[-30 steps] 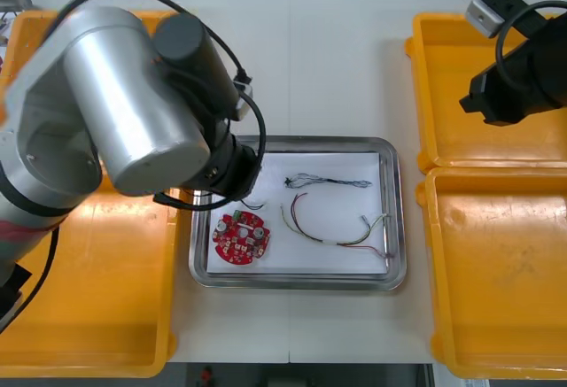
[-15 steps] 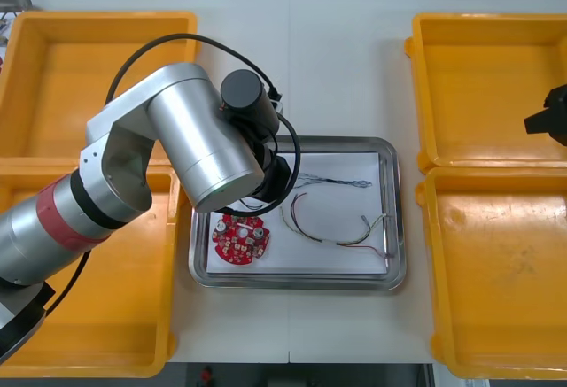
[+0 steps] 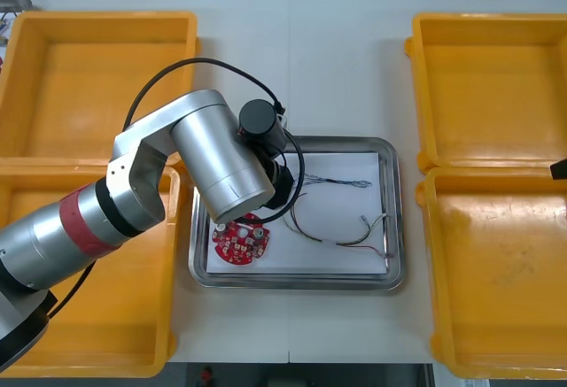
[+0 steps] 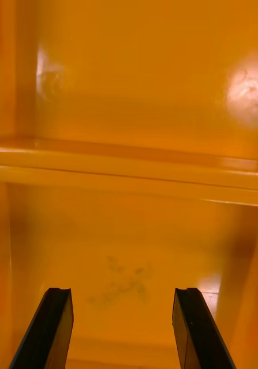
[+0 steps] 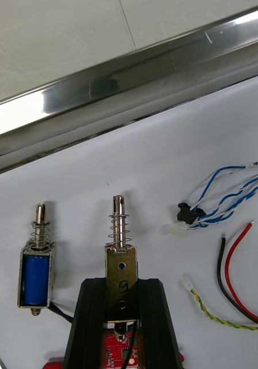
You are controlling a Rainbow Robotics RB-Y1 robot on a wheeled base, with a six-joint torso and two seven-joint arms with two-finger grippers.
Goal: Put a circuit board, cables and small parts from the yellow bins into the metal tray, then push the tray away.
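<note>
Clamping a small metal part (image 5: 120, 253) between them, the left jaws hang low over the white inside of the metal tray (image 5: 134, 86). The left wrist view shows this: the part lies in line with the jaws, and its spring-wound pin points toward the tray's shiny rim. Whether the part touches the white liner cannot be told. Just beside it, apart from the jaws, a second small metal part (image 5: 35, 271) with a blue body lies on the liner. On the jaws' other side lie the twisted blue and white cable (image 5: 227, 193) and the bundle of red, black and yellow-green wires (image 5: 235, 277). An edge of the round red circuit board (image 5: 112, 350) peeks out under the jaws.

From above, the left arm (image 3: 208, 161) covers the jaws and both parts. That view gives the layout instead. The tray sits mid-desk (image 3: 345, 59) between the yellow bins (image 3: 97, 86), the board is in its near left corner, and the two cables are spread across its middle and right.

The right jaws stand released, with nothing between them, above the floor of a right-side bin. In the front view a dark tip of the right arm (image 3: 560, 170) sits at the edge where the two right-hand bins meet.
</note>
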